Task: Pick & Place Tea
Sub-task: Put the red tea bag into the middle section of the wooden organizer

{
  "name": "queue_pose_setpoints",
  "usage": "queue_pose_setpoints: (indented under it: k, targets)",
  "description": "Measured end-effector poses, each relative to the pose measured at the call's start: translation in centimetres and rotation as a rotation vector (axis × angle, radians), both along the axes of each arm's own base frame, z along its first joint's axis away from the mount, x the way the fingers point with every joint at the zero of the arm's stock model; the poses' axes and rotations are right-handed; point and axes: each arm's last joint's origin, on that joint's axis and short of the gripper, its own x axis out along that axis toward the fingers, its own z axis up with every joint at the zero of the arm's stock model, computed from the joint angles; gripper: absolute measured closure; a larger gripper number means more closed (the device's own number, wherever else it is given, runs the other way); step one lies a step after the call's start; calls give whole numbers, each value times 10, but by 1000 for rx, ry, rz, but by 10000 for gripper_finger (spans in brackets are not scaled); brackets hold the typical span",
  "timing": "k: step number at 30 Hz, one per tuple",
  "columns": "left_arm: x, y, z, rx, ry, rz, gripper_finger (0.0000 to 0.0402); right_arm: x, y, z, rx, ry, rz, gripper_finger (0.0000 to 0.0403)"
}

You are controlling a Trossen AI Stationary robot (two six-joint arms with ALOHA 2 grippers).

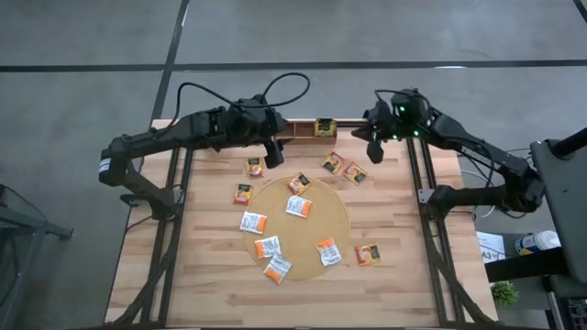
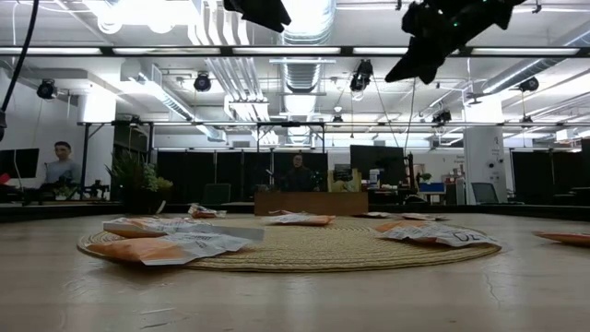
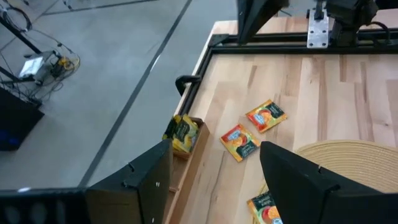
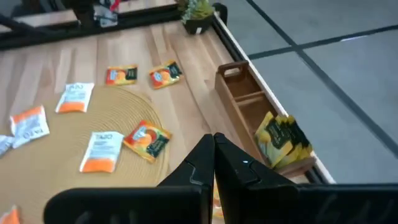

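Observation:
Several small square tea sachets lie flat on the table. Orange-and-white ones [image 1: 299, 206] rest on the round woven mat [image 1: 295, 227], and others [image 1: 334, 162] [image 1: 243, 193] lie on the bare wood around it. Several dark green and yellow sachets stand in the end compartment of the wooden tray [image 4: 249, 106] at the far edge. My left gripper [image 1: 273, 151] hovers open and empty above the far left of the mat, near the tray. My right gripper [image 4: 213, 149] is shut, empty and raised near the tray's right end [image 1: 374, 147].
The tray's other compartments [image 4: 239, 87] show bare wood. Dark metal frame rails [image 1: 426, 197] run along the table's left and right sides. A small potted plant [image 4: 198, 12] stands at a table corner. People sit far behind the table [image 2: 297, 175].

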Motion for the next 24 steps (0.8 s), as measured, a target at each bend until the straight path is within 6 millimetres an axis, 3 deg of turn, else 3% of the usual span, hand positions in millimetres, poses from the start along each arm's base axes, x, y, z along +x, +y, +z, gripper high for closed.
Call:
queue_pose_setpoints:
  k: [12, 24]
  targets:
    - [9, 5, -24, -102, 69, 24, 161, -7, 26, -10, 124, -1, 11, 394]
    - [41, 25, -69, -266, 189, -42, 165, -1, 36, -9, 139, -3, 56, 394]
